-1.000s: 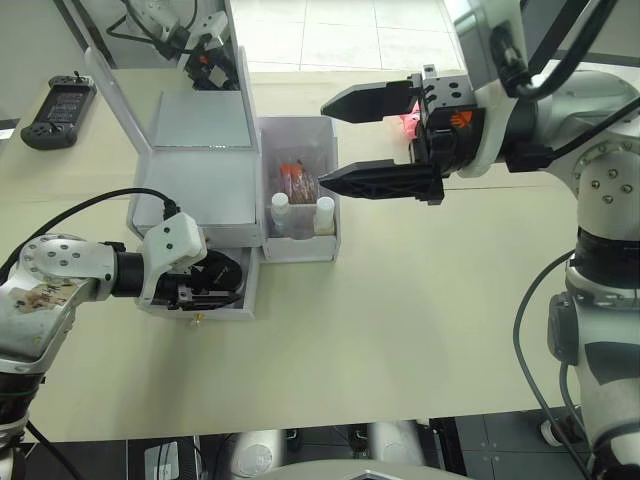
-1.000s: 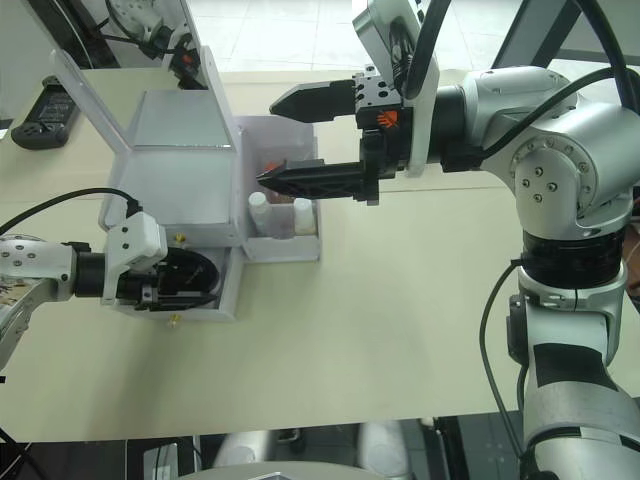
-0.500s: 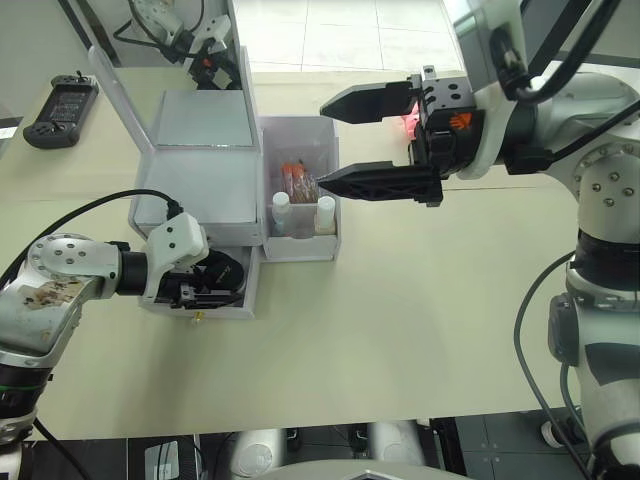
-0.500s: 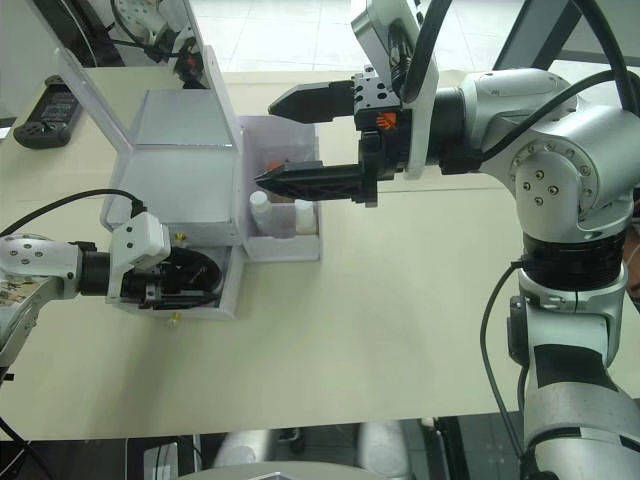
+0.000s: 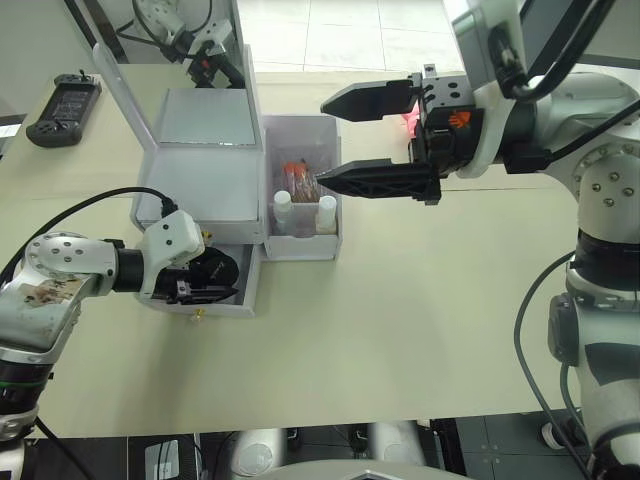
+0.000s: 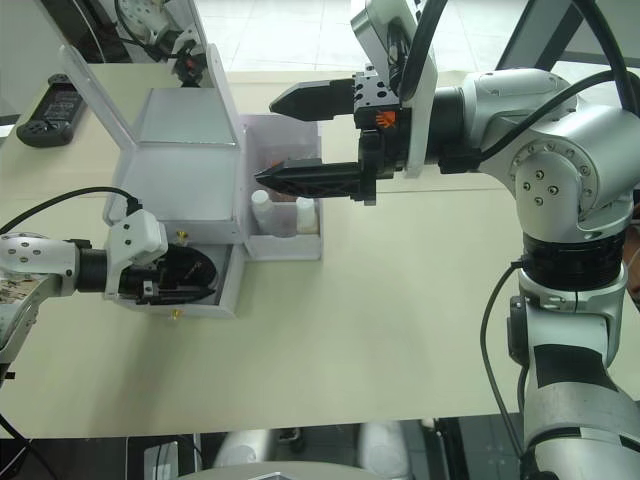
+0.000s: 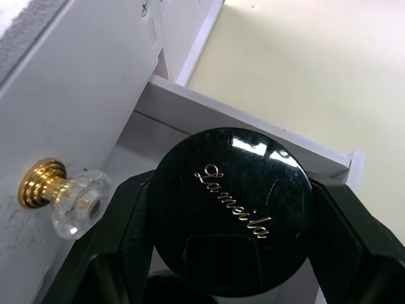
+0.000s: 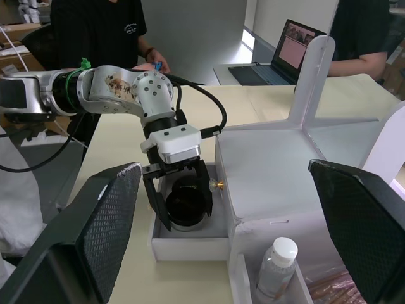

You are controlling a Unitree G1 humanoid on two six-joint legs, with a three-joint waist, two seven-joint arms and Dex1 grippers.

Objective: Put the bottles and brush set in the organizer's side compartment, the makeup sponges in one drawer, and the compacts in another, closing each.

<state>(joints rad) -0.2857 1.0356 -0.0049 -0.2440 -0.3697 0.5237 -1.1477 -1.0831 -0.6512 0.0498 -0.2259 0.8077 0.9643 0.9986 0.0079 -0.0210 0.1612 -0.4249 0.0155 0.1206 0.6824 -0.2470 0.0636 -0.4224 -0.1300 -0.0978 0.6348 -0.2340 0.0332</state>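
Note:
The organizer stands at the far left with its mirror lid up. Its lower drawer is pulled out. My left gripper is shut on a black-lidded compact, holding it inside the open drawer, as the right wrist view confirms for the compact. The closed drawer's gold knob is beside it. The side compartment holds two white-capped bottles and the brush set. My right gripper hangs open above that compartment, holding nothing. The makeup sponges are out of view.
A black handheld device lies at the table's far left. Something pink sits behind my right gripper. A person stands beyond the table, and a laptop is nearby. Open tabletop stretches in front of and to the right of the organizer.
The view has shifted a little. My left gripper still holds the compact in the drawer, having moved only slightly. The right gripper has stayed in place.

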